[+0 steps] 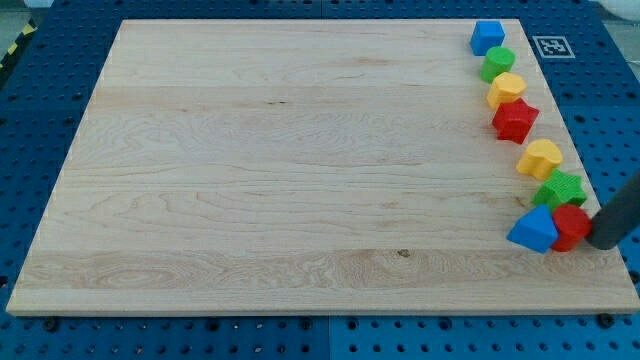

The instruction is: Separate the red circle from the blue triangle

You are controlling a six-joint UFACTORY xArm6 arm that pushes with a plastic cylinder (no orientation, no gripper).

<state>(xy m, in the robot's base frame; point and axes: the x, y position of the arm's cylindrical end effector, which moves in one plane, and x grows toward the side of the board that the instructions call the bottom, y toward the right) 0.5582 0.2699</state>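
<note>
Red circle (571, 226) perhaps touching my tip (603, 243).

Surface: pale wooden board (280, 160) with visible grain, filling most of the view.
Base: blue pegboard (40, 120) with rows of small holes, showing round the board at 3, 6 and 9 o'clock.
Marker: black-and-white square tag (553, 46) at 2 o'clock.
Stripe: yellow-black tape (14, 47) at 10 o'clock.
Light: even, soft, without hard shadows.
</note>
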